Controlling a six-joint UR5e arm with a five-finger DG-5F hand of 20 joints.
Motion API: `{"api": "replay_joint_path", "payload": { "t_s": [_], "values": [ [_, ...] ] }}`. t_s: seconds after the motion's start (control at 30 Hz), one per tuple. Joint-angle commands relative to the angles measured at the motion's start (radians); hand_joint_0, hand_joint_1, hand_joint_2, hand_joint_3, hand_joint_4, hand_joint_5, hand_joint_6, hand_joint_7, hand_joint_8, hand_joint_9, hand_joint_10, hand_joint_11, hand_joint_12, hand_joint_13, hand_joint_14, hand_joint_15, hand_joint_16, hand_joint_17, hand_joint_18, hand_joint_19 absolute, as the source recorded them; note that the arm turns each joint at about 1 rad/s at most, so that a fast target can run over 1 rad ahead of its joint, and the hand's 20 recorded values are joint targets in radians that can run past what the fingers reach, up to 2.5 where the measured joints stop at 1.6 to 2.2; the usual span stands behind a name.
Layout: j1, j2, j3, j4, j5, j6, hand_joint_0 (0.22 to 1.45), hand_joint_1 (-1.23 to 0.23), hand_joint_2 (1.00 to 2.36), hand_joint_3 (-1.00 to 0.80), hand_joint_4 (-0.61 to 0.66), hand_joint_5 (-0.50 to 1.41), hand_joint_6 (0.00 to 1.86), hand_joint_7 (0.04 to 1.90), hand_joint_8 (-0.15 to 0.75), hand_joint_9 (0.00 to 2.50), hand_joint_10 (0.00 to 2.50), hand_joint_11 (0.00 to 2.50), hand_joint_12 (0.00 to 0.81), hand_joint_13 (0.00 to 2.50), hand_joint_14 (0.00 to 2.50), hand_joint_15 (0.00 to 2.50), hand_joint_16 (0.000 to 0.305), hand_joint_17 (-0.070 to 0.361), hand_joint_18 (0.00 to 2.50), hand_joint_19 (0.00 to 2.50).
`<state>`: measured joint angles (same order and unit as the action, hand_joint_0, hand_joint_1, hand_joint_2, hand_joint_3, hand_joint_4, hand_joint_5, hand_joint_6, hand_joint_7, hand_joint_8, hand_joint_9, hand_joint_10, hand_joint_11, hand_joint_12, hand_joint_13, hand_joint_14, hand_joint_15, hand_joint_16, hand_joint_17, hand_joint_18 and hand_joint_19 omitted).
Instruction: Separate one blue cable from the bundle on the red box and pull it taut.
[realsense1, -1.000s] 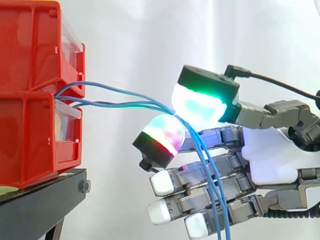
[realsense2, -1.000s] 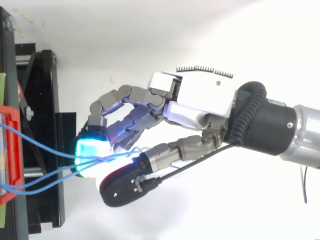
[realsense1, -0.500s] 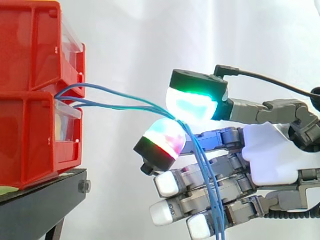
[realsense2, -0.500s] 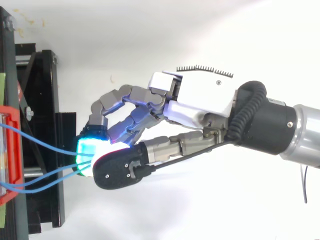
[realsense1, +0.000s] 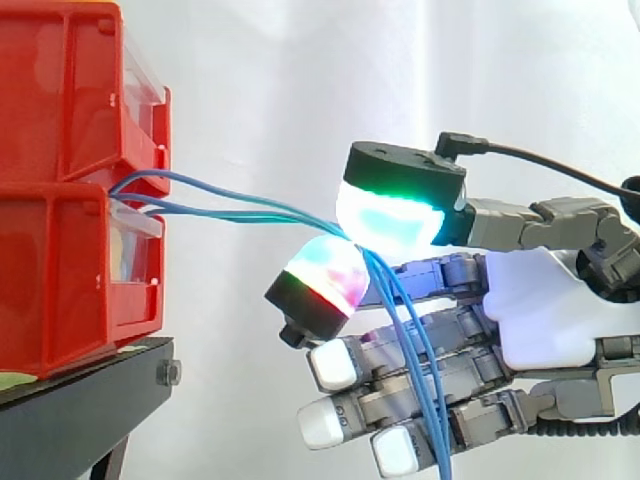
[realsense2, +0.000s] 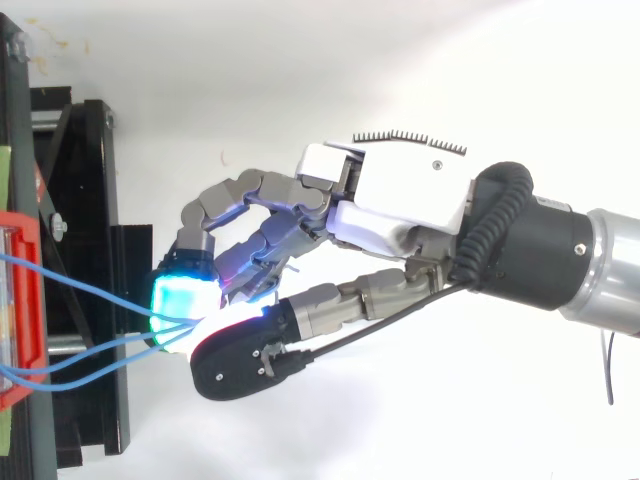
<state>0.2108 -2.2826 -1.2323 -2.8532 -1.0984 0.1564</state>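
Holds several blue cables (realsense1: 412, 340) pinched between the green and red-glowing pads (realsense1: 390, 215) of the hand (realsense1: 560, 310), well off the front edge of the red box (realsense1: 60, 260), strands sagging between and dangling below the pinch. Best to ease the pinch just enough to shed all but one strand, then draw slowly and level, straight away from that front edge

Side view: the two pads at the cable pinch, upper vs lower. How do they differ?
The upper pad glows green and cyan; the lower pad glows magenta and red. The upper pad faces down, black back on top; the lower pad faces up, black back beneath. The upper pad looks broader than the lower pad. Shared: both belong to the hand and pinch the blue cables between them.
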Motion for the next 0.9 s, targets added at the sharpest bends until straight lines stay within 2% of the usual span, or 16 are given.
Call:
{"api": "replay_joint_path", "payload": {
  "t_s": [0.0, 0.07, 0.13, 0.2, 0.43, 0.6, 0.7, 0.73, 0.77, 0.8, 0.87],
  "values": [
    [-0.001, 0.002, -0.001, 0.0, 0.0, 0.002, 0.78, -0.91, 1.02, -0.16, -0.04, -0.2, 0.9, 0.92, 0.254, 0.76, 0.01, 0.54, 0.3, 0.69, 0.01, 0.34, 0.037, 0.084, 0.72, 0.44],
    [-0.001, 0.002, 0.001, 0.0, 0.0, 0.002, 0.76, -0.92, 1.02, -0.24, -0.01, -0.2, 0.9, 0.9, 0.254, 0.76, 0.01, 0.54, 0.299, 0.69, 0.01, 0.33, 0.038, 0.084, 0.74, 0.42],
    [0.001, 0.002, 0.002, 0.0, 0.0, 0.002, 0.73, -0.96, 1.0, -0.45, -0.01, -0.2, 0.89, 0.95, 0.253, 0.75, 0.01, 0.55, 0.299, 0.69, 0.01, 0.33, 0.038, 0.084, 0.74, 0.41],
    [0.001, 0.002, 0.002, 0.0, 0.0, 0.002, 0.68, -0.94, 1.0, -0.5, -0.01, -0.2, 0.89, 0.94, 0.256, 0.75, 0.01, 0.54, 0.301, 0.68, 0.01, 0.34, 0.038, 0.085, 0.73, 0.43],
    [-0.001, 0.002, 0.004, -0.002, 0.0, 0.002, 0.5, -0.73, 1.0, -0.5, 0.04, -0.19, 0.89, 0.92, 0.294, 0.79, 0.01, 0.55, 0.333, 0.71, 0.01, 0.36, 0.044, 0.1, 0.75, 0.47],
    [0.001, 0.003, 0.005, -0.008, 0.0, 0.002, 0.45, -0.55, 1.0, -0.5, 0.08, -0.18, 0.89, 0.92, 0.326, 0.83, 0.01, 0.54, 0.359, 0.72, 0.01, 0.36, 0.05, 0.112, 0.77, 0.48],
    [0.001, 0.003, 0.005, -0.009, 0.0, 0.002, 0.5, -0.54, 1.0, -0.5, 0.06, -0.18, 0.88, 0.96, 0.313, 0.83, 0.01, 0.55, 0.341, 0.71, 0.01, 0.37, 0.046, 0.102, 0.73, 0.51],
    [-0.001, 0.002, 0.004, -0.009, 0.0, 0.002, 0.57, -0.57, 1.0, -0.45, 0.04, -0.18, 0.87, 0.99, 0.298, 0.83, 0.01, 0.55, 0.324, 0.7, 0.01, 0.37, 0.042, 0.094, 0.7, 0.53],
    [0.001, 0.002, 0.005, -0.009, 0.0, 0.002, 0.58, -0.58, 1.01, -0.4, 0.04, -0.18, 0.87, 0.99, 0.3, 0.84, 0.01, 0.55, 0.322, 0.7, 0.01, 0.38, 0.042, 0.094, 0.7, 0.53],
    [0.001, 0.003, 0.005, -0.009, 0.0, 0.002, 0.58, -0.63, 1.01, -0.27, 0.05, -0.17, 0.88, 0.93, 0.334, 0.87, 0.01, 0.55, 0.362, 0.74, 0.01, 0.36, 0.05, 0.112, 0.77, 0.48],
    [0.001, 0.002, 0.008, -0.009, 0.0, 0.003, 0.58, -0.66, 1.0, -0.18, 0.05, -0.17, 0.89, 0.92, 0.346, 0.87, 0.01, 0.55, 0.377, 0.75, 0.01, 0.36, 0.053, 0.118, 0.8, 0.46]
  ]
}}
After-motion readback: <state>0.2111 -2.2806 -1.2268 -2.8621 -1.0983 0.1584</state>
